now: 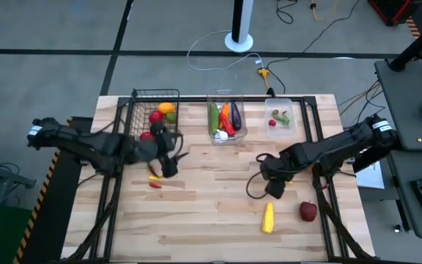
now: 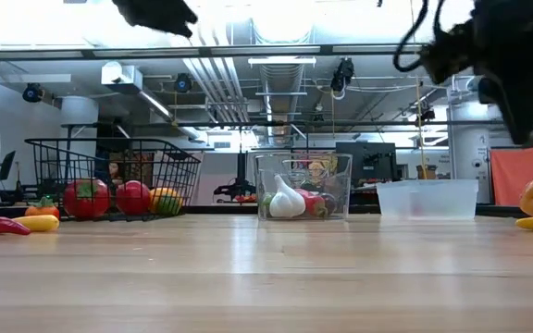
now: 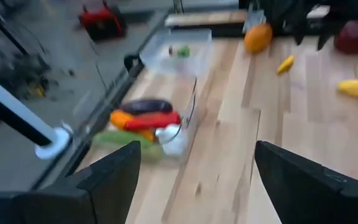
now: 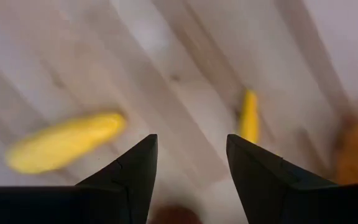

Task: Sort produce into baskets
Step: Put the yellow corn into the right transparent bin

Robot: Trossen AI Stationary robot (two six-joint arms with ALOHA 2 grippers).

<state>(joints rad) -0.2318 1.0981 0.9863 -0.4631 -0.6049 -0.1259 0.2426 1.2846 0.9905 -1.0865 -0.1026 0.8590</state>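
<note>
Tabletop (image 1: 218, 213), wire basket (image 1: 141, 110) holding tomatoes.

Left gripper (image 1: 168, 163): jaws spread, empty, as I saw it, beside the basket.

Right gripper (image 1: 273, 183): parted, empty, above a small yellow pepper (image 1: 276, 191).

Red chili (image 1: 154, 184): just beside the left gripper.

Risk I judged: peppers rolling from a glancing pinch.

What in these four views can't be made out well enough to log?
- High view: the left gripper is a dark mass beside the black wire basket; its fingertips merge with the arm.
- High view: the items in the shallow clear bin are too small to name.
- Low view: both arms are cut off by the top edge.
- Right wrist view: motion blur smears the yellow pieces on the table.
</note>
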